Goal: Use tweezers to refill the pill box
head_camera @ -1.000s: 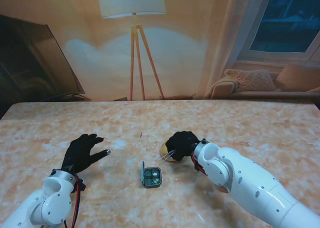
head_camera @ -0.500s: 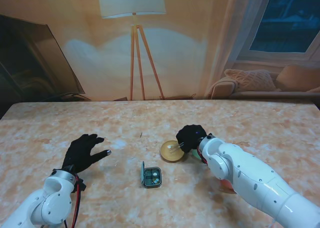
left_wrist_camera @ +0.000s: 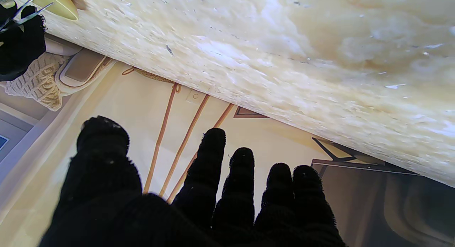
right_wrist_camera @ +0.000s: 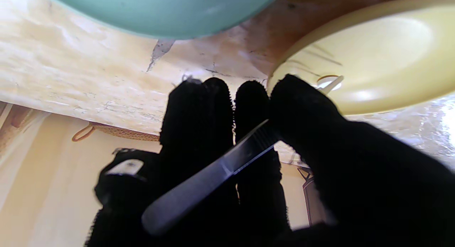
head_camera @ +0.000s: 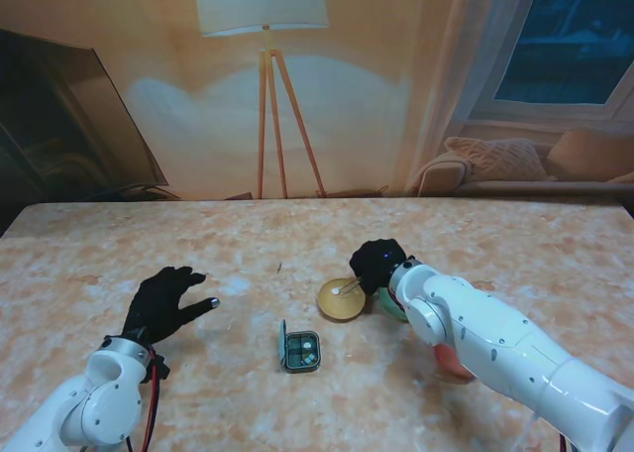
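A small dark pill box point(head_camera: 300, 351) lies open on the marble table, lid up on its left side. A yellow dish point(head_camera: 340, 299) point(right_wrist_camera: 369, 51) sits just beyond it to the right. My right hand point(head_camera: 378, 265) point(right_wrist_camera: 249, 151), in a black glove, is shut on metal tweezers point(right_wrist_camera: 209, 176) whose tips point(head_camera: 344, 289) reach into the yellow dish. Something small and pale lies at the tips point(right_wrist_camera: 328, 82). My left hand point(head_camera: 166, 301) point(left_wrist_camera: 199, 200) hovers above the table at the left, fingers spread, holding nothing.
A teal dish point(head_camera: 389, 304) point(right_wrist_camera: 163, 12) shows beside the yellow one, partly hidden under my right forearm point(head_camera: 495, 343). An orange-red object point(head_camera: 454, 361) peeks out beneath that arm. The table's far edge point(head_camera: 317, 201) meets a wall backdrop.
My right hand has drawn back to the right, from over the yellow dish to its right rim, uncovering the dish and the teal one. The left hand has not moved.
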{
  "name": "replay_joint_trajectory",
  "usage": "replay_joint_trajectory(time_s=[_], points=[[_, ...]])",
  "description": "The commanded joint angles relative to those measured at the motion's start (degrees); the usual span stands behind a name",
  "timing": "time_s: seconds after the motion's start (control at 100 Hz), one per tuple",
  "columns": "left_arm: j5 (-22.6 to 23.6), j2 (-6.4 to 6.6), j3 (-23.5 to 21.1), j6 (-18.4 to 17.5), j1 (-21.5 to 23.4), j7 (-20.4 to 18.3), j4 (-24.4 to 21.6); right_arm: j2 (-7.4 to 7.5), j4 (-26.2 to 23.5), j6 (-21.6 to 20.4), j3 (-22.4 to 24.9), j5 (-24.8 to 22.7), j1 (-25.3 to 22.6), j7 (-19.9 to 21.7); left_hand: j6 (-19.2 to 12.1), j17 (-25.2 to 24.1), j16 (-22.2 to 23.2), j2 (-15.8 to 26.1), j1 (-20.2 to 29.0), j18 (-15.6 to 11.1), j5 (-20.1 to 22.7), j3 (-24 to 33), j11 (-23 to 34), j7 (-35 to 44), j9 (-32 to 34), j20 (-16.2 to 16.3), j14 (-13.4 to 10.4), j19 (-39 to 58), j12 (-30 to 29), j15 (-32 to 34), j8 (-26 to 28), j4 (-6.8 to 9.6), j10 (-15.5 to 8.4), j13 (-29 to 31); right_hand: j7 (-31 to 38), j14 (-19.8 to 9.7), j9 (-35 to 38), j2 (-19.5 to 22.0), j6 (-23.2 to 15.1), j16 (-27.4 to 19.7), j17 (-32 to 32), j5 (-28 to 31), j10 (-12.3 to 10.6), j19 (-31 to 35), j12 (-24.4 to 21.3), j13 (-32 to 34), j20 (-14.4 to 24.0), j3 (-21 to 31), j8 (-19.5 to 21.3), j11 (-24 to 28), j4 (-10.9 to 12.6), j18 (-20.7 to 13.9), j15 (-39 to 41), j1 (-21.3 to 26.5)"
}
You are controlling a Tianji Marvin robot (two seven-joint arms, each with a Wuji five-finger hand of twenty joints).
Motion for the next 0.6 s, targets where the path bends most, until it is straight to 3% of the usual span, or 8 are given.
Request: replay_joint_trajectory(time_s=[0.0, 0.59], points=[[0.00, -0.08, -0.06, 0.21, 0.38, -0.83, -0.25, -0.73, 0.50, 0.26, -0.29, 0.12, 0.26, 0.73, -0.19, -0.57, -0.82, 1.82, -0.28, -2.32, -1.03, -0.97, -0.30, -1.16, -2.01, -0.23, -0.95, -1.29, -0.40, -0.88, -0.61, 0.93, -0.73, -1.17, 1.39, 2.86, 1.18, 2.94, -0.58, 1.01, 1.51, 0.71, 6.53, 0.79, -0.90, -0.28, 0.14, 0.05, -0.16, 1.21, 1.50, -15.06, 1.38, -0.11], [-0.23, -0.07, -0.32, 0.29, 0.70, -1.10, -0.40, -2.74, 4.92, 0.93, -5.23, 3.00, 3.56, 0.08, -0.18, -0.52, -0.89, 1.75, -0.48, -2.26, -1.02, -0.91, -0.31, -1.31, -1.95, -0.39, -1.02, -1.72, -0.45, -0.96, -0.60, 0.96, -0.80, -1.21, 1.27, 2.81, 0.92, 2.80, -0.65, 1.14, 1.52, 0.49, 6.47, 0.86, -1.24, -0.36, 0.02, 0.17, -0.18, 1.54, 1.74, -15.05, 1.21, 0.02]])
